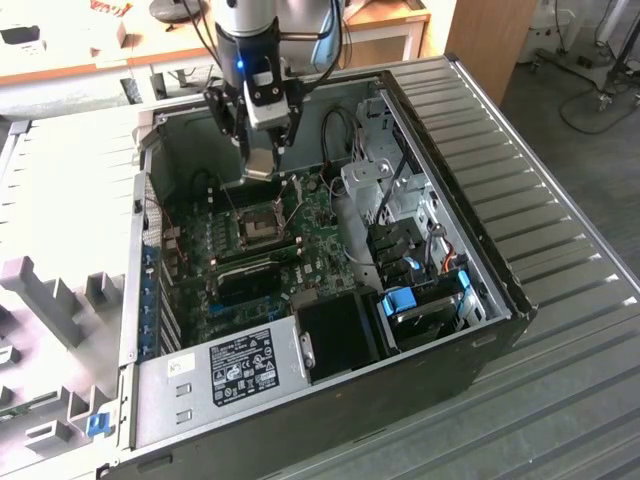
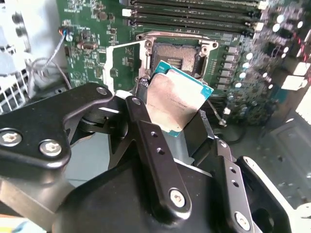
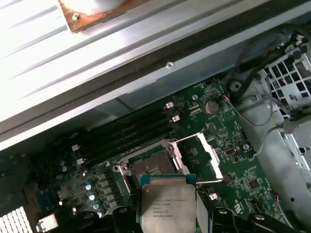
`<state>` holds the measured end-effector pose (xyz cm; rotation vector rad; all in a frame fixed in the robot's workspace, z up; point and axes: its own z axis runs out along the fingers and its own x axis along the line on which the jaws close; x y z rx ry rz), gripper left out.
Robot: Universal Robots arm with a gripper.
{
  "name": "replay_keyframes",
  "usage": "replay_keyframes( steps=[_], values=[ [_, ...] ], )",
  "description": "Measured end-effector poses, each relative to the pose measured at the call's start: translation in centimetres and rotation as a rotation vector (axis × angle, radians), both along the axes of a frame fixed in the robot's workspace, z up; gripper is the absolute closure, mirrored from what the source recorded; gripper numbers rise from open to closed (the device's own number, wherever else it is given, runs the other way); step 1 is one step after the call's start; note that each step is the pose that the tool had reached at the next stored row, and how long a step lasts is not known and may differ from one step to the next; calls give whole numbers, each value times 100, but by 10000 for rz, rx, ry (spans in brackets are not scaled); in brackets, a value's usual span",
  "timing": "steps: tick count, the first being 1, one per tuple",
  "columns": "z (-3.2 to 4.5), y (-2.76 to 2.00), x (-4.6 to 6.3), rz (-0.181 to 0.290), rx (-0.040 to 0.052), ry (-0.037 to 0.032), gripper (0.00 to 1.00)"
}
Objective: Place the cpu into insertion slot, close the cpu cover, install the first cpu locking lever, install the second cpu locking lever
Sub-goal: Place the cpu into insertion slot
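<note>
Second wrist view shows the gripper (image 2: 172, 109) clenched on the cpu (image 2: 181, 99), one finger on each of two opposite edges. The chip is tilted with its dull metal top toward the camera and hangs clear of the board, touching nothing but the fingers. Beyond it the insertion slot (image 2: 176, 57) is bare, its dark centre exposed, and the cpu cover (image 2: 109, 65) is swung open and away from the socket. A thin locking lever (image 2: 216, 116) juts loose beside the slot, not hooked down.

In the exterior view the gripper (image 1: 260, 158) hovers inside the open computer case (image 1: 480, 250), with the cpu (image 1: 257, 170) at its tip. The insertion slot (image 1: 262, 222) sits at about 6 o'clock from the chip, near but apart. The drive cage (image 1: 385, 185) is at roughly 3 o'clock of the slot and the power supply (image 1: 225, 375) at 6 o'clock.

In the first wrist view the cpu (image 3: 167, 204) overlaps the near edge of the insertion slot (image 3: 154, 167). The cpu cover (image 3: 210, 154) is folded back beside it, and the memory slots (image 3: 126, 133) run beyond.

I judge the task to be in its first step: the chip is grasped and brought over the socket but not seated. Closing the cover and fastening both levers are left to do.
</note>
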<state>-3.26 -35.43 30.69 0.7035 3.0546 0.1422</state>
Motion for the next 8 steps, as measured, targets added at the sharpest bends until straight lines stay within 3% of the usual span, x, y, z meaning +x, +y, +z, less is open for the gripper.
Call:
replay_keyframes(
  steps=[8],
  values=[
    [-40,0,0,-1455,0,0,46]
  ],
)
